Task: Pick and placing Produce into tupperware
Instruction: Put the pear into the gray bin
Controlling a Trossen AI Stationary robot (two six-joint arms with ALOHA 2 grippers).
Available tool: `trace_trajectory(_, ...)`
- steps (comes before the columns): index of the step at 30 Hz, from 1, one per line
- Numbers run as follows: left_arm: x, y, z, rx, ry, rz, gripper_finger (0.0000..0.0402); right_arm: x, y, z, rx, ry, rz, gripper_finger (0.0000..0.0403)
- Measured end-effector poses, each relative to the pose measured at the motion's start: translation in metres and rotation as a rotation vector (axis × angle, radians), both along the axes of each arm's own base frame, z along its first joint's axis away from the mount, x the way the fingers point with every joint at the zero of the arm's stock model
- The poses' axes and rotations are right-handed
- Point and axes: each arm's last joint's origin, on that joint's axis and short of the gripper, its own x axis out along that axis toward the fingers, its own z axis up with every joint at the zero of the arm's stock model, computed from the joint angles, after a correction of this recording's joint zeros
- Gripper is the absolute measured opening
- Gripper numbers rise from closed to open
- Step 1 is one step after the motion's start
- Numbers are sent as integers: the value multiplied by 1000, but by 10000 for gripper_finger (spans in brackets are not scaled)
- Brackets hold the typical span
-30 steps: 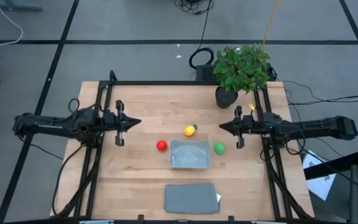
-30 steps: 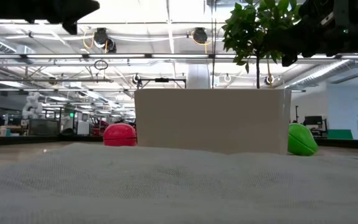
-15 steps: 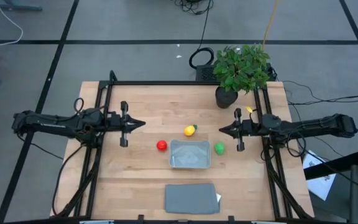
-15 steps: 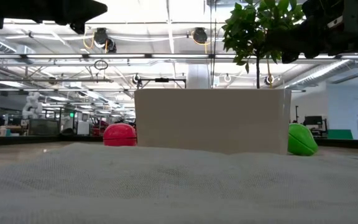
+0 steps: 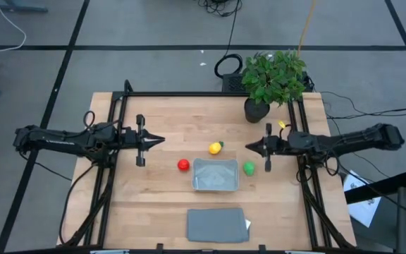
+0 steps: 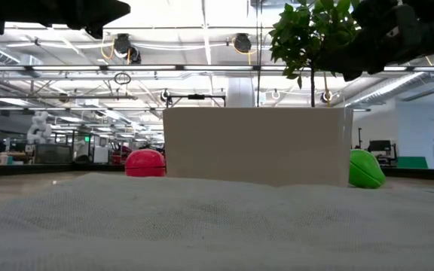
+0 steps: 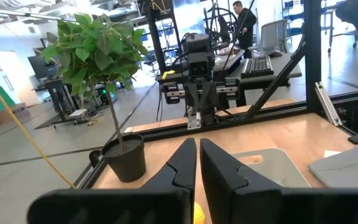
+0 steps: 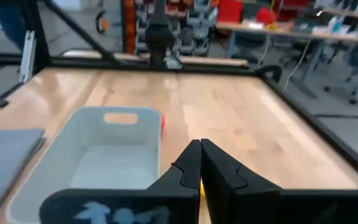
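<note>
Both arms stretched level above the table from opposite sides, left gripper (image 5: 162,140) and right gripper (image 5: 248,147) pointing inward, fingers pressed together on nothing.

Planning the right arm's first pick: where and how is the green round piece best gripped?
Grip the green round piece across its widest middle, coming straight down from above. It is round, so any pinch works, but the tupperware wall stands close on one side; probably set the fingers parallel to that wall. The right gripper, shut, hangs just beyond it.
</note>
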Motion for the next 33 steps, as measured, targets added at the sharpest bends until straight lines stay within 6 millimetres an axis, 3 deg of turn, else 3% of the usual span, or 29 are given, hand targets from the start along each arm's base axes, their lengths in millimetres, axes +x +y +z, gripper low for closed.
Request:
trace_trajectory(17,0,0,-1,2,6,0,4,12,13,33,11,149,64,6)
trace_trajectory(24,0,0,-1,9,6,0,25,28,12,45,23,310,35,43)
trace_trajectory(33,0,0,-1,9,6,0,21,47,4,53,65,535,-46,103)
